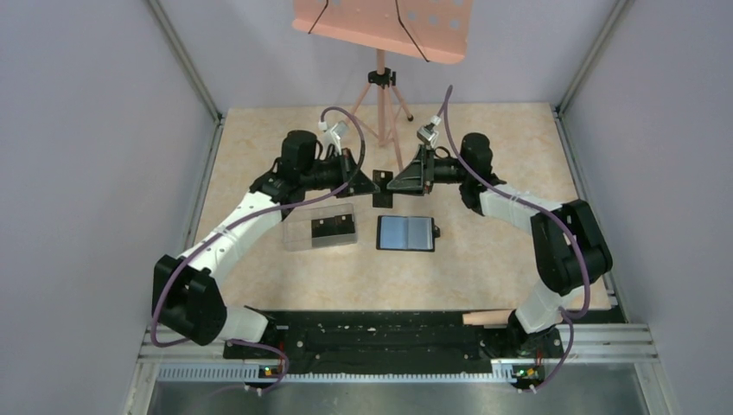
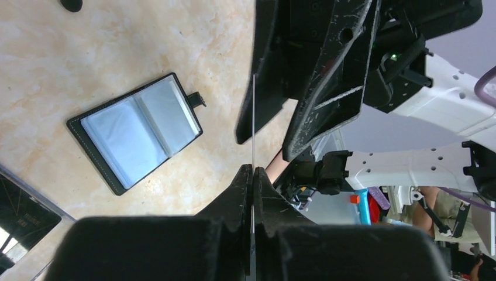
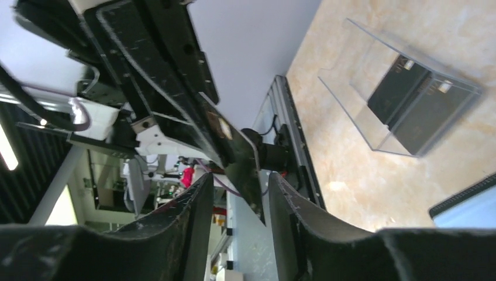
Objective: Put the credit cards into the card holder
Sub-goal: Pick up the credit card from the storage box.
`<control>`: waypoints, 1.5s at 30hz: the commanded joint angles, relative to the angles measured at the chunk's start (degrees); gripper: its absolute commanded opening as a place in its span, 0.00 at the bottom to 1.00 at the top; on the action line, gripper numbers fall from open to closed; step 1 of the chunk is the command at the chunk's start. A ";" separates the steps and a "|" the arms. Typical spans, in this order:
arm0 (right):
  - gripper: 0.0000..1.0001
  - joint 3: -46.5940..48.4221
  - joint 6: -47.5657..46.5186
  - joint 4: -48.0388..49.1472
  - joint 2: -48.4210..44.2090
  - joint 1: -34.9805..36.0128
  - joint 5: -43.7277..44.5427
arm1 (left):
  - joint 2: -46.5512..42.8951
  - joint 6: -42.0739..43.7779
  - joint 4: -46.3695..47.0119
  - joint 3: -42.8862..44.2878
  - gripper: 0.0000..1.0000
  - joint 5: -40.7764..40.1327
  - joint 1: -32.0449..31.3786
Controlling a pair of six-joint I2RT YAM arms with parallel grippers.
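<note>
1. Left gripper [image 2: 252, 172] is pinched shut on one credit card [image 3: 237, 158], held edge-on in the air.
2. Right gripper [image 3: 240, 187] straddles that card, jaws spread, with a gap on either side.
3. Card holder [image 1: 406, 233] lies open and flat just nearward of the raised card; the right gripper looks nearer to it.

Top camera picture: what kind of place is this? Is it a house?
Probably a robot lab workcell, not a house: two robot arms bolted to a metal rail, plain walls boxing in a beige table, and a tripod at the back.
</note>
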 commanded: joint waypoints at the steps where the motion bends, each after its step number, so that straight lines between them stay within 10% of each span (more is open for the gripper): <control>1: 0.34 -1.39 12.52 20.92 -2.20 0.08 -1.92 | -1.59 -2.30 5.71 -0.96 0.00 1.99 0.30; 8: 0.08 -2.36 22.69 34.00 0.17 0.09 -2.85 | -1.38 -2.66 5.85 -1.25 0.00 1.76 0.32; 19: 0.29 -0.11 23.64 35.06 1.56 0.82 -4.19 | 0.45 -4.12 8.14 -0.39 0.01 4.34 0.34; 29: 0.00 1.22 25.83 37.30 3.14 2.17 -4.59 | 0.74 -4.40 8.37 -0.92 0.01 4.66 0.30; 34: 0.00 -0.24 25.11 36.37 2.96 1.72 -3.77 | 0.76 -3.06 5.69 -0.92 0.25 3.49 0.30; 45: 0.00 -4.91 -4.11 -4.06 -4.62 -4.83 1.43 | 4.99 -3.33 1.29 -1.63 0.40 -2.16 0.17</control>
